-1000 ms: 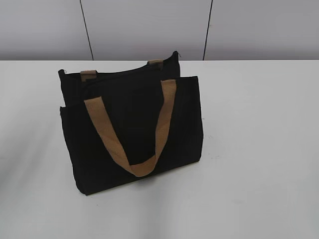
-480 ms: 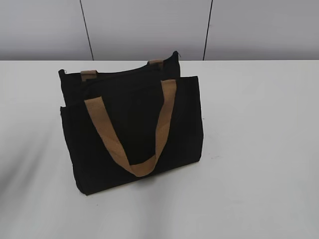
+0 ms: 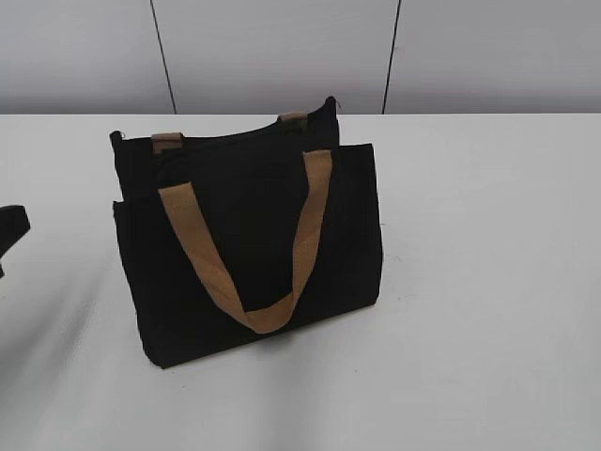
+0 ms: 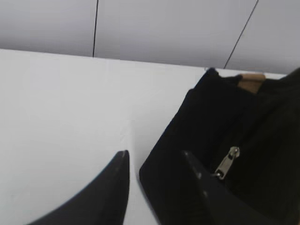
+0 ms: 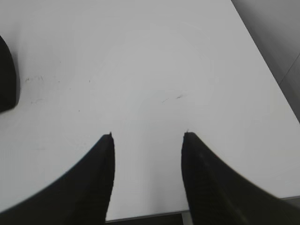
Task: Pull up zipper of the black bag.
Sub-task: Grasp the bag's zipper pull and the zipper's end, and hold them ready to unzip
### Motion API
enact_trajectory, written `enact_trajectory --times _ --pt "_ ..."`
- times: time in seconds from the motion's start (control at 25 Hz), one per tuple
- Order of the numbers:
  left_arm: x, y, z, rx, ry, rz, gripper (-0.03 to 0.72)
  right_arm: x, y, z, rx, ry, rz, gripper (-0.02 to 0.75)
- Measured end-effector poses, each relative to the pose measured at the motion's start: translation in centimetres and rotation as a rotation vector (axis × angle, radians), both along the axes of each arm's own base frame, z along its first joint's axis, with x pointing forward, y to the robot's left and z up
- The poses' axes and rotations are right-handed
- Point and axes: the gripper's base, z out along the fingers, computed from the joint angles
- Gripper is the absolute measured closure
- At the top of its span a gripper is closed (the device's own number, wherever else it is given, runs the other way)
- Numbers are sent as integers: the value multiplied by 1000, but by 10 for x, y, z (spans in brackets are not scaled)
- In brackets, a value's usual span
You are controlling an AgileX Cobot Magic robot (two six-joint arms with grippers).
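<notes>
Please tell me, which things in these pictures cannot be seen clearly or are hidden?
- Zipper: exterior view does not show it; seen only in left wrist view, small and blurred.
- Left gripper: exterior view's left edge cuts it off.
- Right gripper: absent from exterior view.
- Black bag: inside and back hidden by its own front; right wrist view shows only a corner.

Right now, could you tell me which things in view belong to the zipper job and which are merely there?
Belonging to the job:
black bag
zipper, at the bag's end
left gripper, open, nearest the bag
right gripper, open, over bare table

Merely there:
tan handle, hanging down the bag's front
white table
</notes>
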Motion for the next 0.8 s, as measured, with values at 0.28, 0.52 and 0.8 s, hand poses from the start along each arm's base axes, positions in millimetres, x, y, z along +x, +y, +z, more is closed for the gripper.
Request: enact_trajectory --times 0.28,0.52,0.8 --pt "15 -10 -27 45 90 -66 410 0 0 0 0 1 0 370" --pt "24 -19 -51 87 141 -152 367 0 0 0 0 1 0 370" --pt "29 -28 -69 92 149 -250 319 0 0 0 0 1 0 370"
